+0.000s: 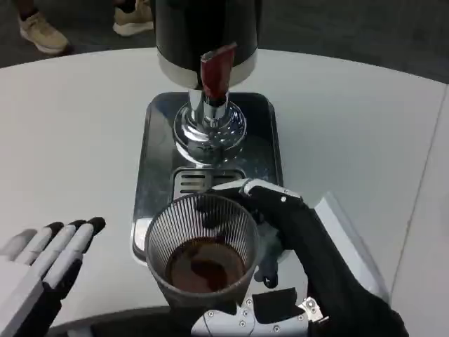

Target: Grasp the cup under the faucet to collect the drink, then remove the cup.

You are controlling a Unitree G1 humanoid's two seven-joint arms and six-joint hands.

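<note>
The scene is brightly and evenly lit from overhead, and the white table reads clean with only soft, faint shadows. Strong glare and mirror-like reflections sit on the chrome faucet and the steel tray. The dark dispenser at the top loses detail in its black surface. Focus is fairly sharp in the middle; the cup rim and the left hand look slightly soft near the lower edge.
</note>
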